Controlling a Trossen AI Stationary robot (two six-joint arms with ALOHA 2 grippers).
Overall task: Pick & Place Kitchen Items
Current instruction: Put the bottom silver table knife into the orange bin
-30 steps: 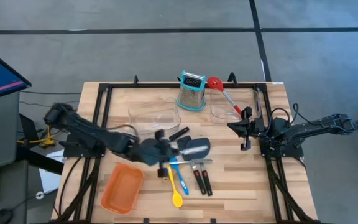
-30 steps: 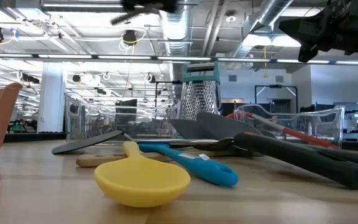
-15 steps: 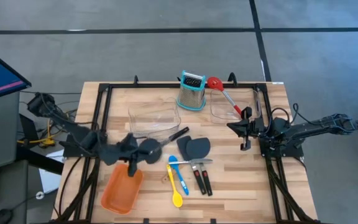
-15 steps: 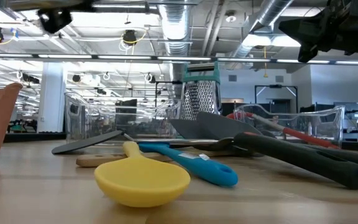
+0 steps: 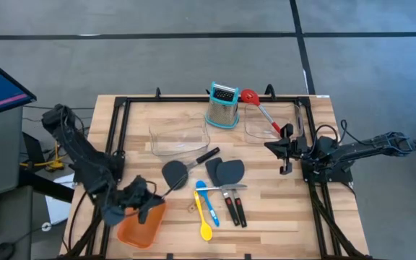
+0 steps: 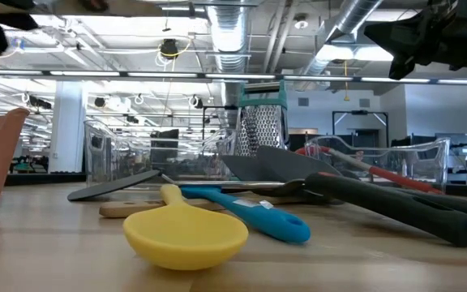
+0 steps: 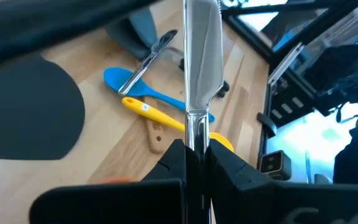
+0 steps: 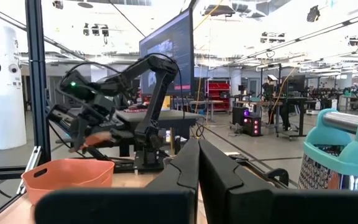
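Wooden slats of the table (image 5: 280, 209) were seen from above, with the orange tray (image 5: 140, 222) near the front left corner. Over that tray the left gripper (image 5: 149, 204) was held, its jaws clenched on the steel knife (image 7: 199, 74) — only the wrist view showed the metal clearly; from above the tool was largely hidden by the arm. Beside the tray lay the black spatula (image 5: 179, 170), the grey spatulas (image 5: 226, 171), the blue spoon (image 5: 206, 200) and the yellow spoon (image 5: 204, 220). The right gripper (image 5: 283, 152) was parked at the right edge, jaws pressed together, empty.
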